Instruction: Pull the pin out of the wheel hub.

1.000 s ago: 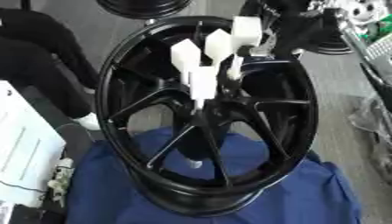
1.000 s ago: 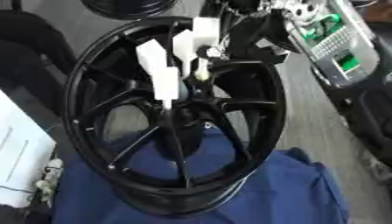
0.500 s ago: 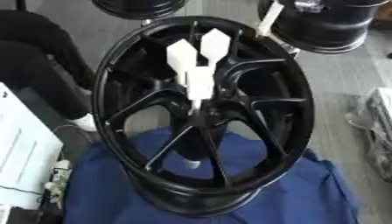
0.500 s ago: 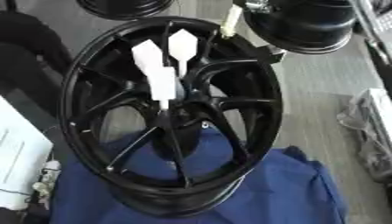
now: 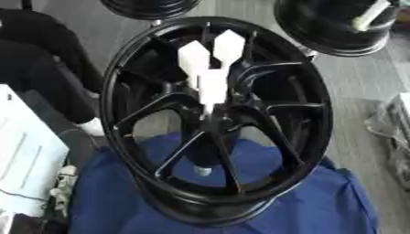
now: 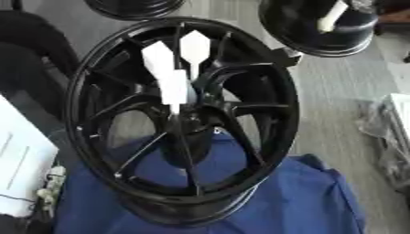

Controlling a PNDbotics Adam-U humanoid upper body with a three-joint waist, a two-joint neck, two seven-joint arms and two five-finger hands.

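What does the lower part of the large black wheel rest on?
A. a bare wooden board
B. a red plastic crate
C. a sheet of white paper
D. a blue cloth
D: the bottom rim of the black wheel sits on a blue cloth that spreads under and around it; the tip of the robot's right hand shows at the top right edge.
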